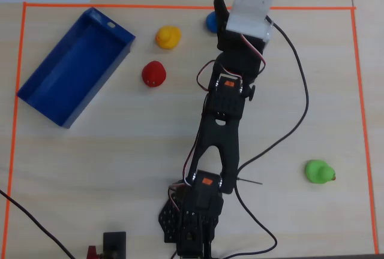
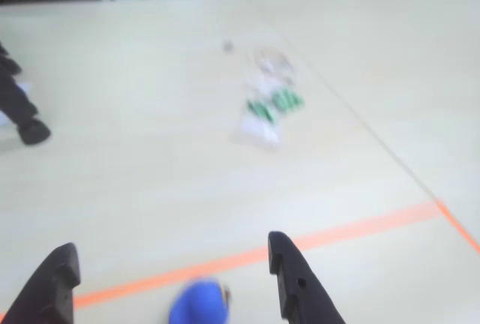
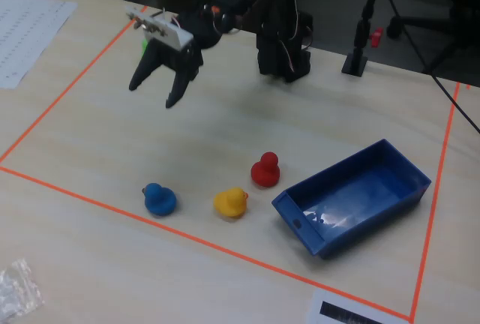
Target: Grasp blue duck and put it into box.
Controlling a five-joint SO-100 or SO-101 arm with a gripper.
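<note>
Your blue duck (image 3: 159,199) sits upright on the table (image 3: 225,136) just inside the orange tape line (image 3: 90,202), at the left end of a loose row in the fixed view, with the yellow duck (image 3: 230,203) next to it and the red duck (image 3: 265,170) beyond that. In that view its head is toward the left of its body, but you cannot make out the beak, so its exact heading is unclear. It is too round to show a clear long axis.

Your gripper (image 3: 155,93) hangs above the table with its two black fingers spread wide and nothing between them. In the fixed view it is well apart from the blue duck, up toward the arm's base.

The overhead view hides most of the blue duck (image 1: 211,21) behind the gripper (image 1: 219,1); only a blue edge shows beside the black finger. The wrist view is blurred, yet it shows the duck (image 2: 198,303) low in frame between the two open fingertips (image 2: 289,271), just on the near side of the tape.

The box (image 3: 358,193) lies open and tilted on the far side of the red duck, and the overhead view shows a green duck (image 1: 318,171) far off to the right.
</note>
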